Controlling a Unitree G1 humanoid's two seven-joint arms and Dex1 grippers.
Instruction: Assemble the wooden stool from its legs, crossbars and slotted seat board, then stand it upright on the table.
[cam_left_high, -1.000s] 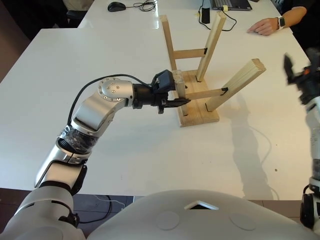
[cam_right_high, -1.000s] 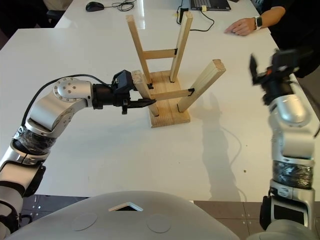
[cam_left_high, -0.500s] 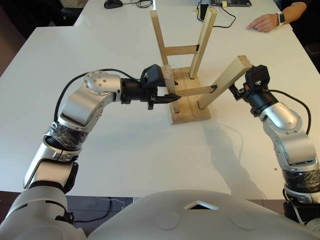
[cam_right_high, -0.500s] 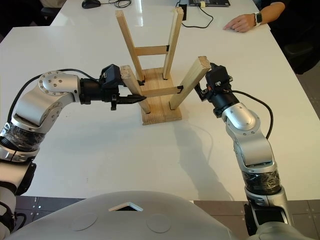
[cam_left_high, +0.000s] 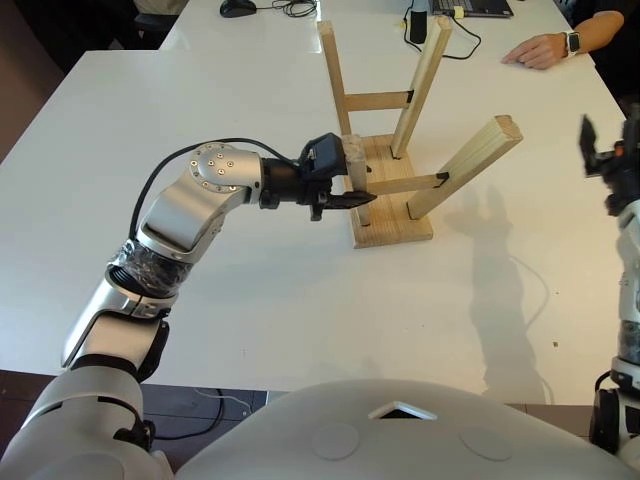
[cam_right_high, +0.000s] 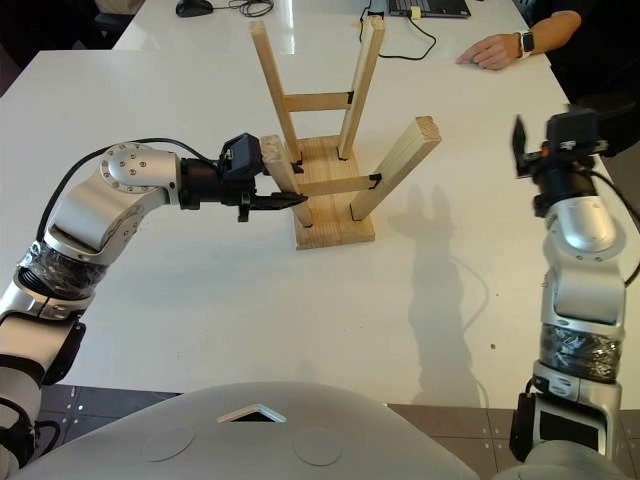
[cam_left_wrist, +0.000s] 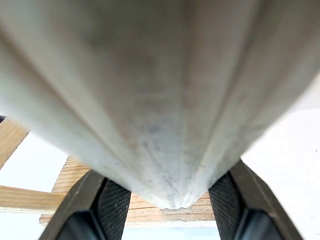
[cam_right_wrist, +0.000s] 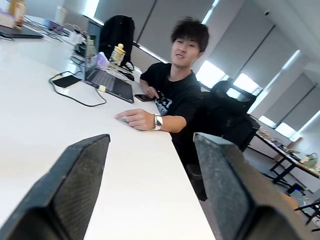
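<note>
Left tool (cam_left_high: 358, 198) — clamped shut on the near leg (cam_left_high: 353, 162) of the upturned stool (cam_left_high: 378, 101), whose seat board (cam_left_high: 395, 225) lies flat on the surface (cam_left_high: 300, 300). Right tool (cam_right_wrist: 150, 145): fingers (cam_right_wrist: 75, 190) spread, well apart. Hold your leg plumb; square the tilted leg (cam_left_high: 466, 165) gently — its crossbar (cam_left_high: 410, 184) may unseat.

Tight against the left wrist lens, the clamped leg (cam_left_wrist: 170, 100) is just a pale blur, covering all but a sliver of the seat board (cam_left_wrist: 135, 212). From the head, the left gripper (cam_left_high: 362, 198) covers a stretch of that leg just above the seat board. Well right of the seat board, the right gripper (cam_left_high: 608, 150) is clipped by the picture's edge. Beyond the seat board, the laptop (cam_left_high: 470, 8) is cut off at the top.
</note>
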